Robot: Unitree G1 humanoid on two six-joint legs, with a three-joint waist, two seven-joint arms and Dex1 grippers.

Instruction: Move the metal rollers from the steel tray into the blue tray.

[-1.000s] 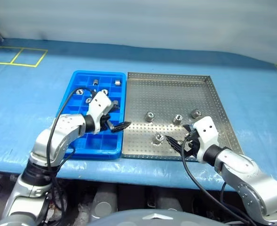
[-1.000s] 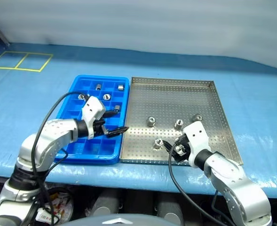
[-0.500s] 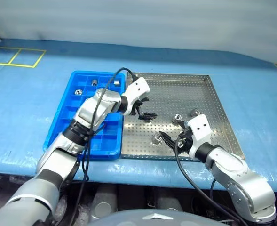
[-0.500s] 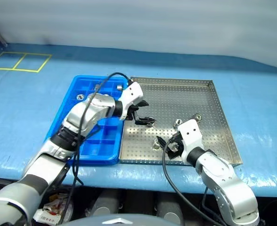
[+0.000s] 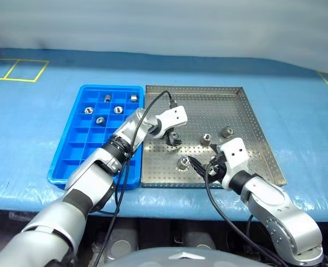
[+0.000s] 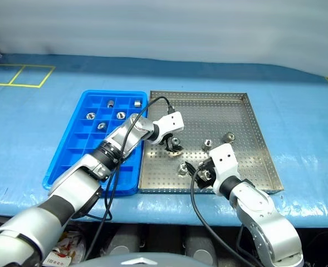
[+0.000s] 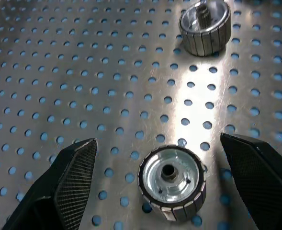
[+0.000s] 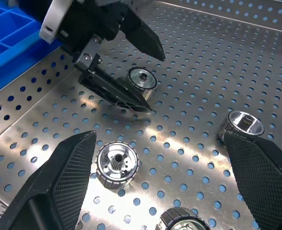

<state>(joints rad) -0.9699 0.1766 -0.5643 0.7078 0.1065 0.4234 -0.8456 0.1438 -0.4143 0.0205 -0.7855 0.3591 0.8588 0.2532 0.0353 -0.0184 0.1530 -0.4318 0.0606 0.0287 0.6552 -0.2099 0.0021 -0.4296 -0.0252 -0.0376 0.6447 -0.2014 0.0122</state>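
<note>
Now the left tool point(image 7: 164, 187) hangs spread astride one roller point(image 7: 172, 182) on the steel tray point(image 5: 230, 111), ready to pinch; right tool point(image 8: 164, 182) waits spread nearby, blue tray point(image 5: 74, 150) alongside

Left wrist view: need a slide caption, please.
Open left gripper straddling a metal roller on the steel tray.

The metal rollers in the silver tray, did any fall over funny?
One did. Of the metal rollers in the steel tray, the far right one lies tipped on its side, while the others stand on end. Nothing has spilled outside the trays. The open left claw straddles one upright roller.
</note>
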